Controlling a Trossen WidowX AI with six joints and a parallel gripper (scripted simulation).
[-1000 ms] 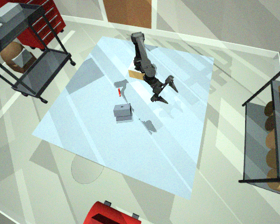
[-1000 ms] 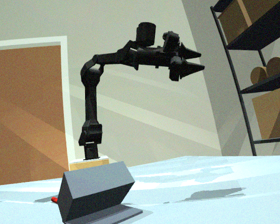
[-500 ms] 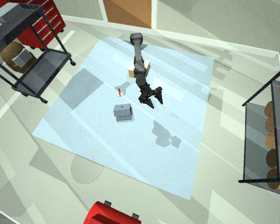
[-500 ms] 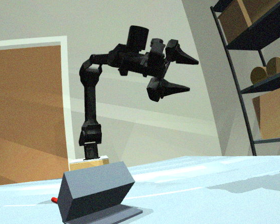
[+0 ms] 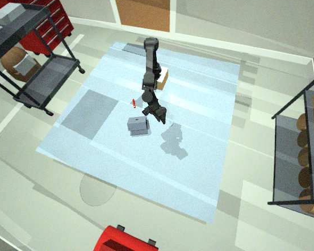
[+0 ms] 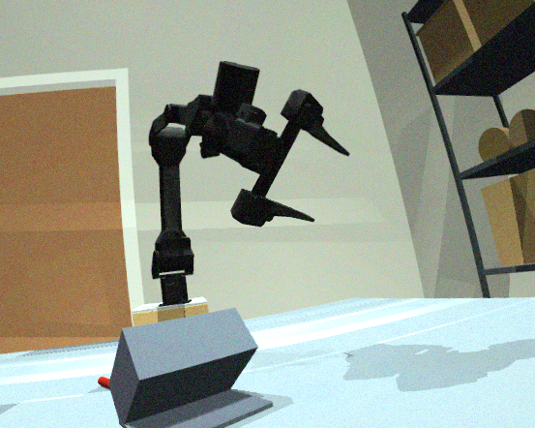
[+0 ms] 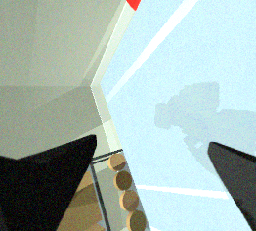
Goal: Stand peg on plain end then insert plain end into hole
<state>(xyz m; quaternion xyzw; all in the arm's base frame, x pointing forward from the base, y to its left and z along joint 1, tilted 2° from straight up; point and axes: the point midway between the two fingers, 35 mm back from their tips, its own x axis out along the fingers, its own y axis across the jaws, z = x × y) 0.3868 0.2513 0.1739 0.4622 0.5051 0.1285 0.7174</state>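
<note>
A thin red peg (image 5: 133,102) (image 6: 104,382) lies on its side on the blue mat, with its white band near the end toward the panel block. The grey panel block (image 5: 132,121) (image 6: 185,344) stands in front of the peg. Its hole (image 5: 137,120) shows as a dark spot in the upper face in the top view and is hidden in the exterior view. My gripper (image 5: 162,121) (image 6: 331,188) (image 7: 150,143) is wide open and empty, high above the mat. It is to the right of the block in the top and exterior views, tilted forward and down.
The arm's base block (image 5: 163,79) (image 6: 194,312) stands behind the panel block. The blue mat (image 5: 188,182) lies under everything. A shelf rack (image 5: 290,159) (image 6: 470,223) is at the right, and a dark cart (image 5: 49,79) is at the left. A red patch at the wrist view's top edge is unclear.
</note>
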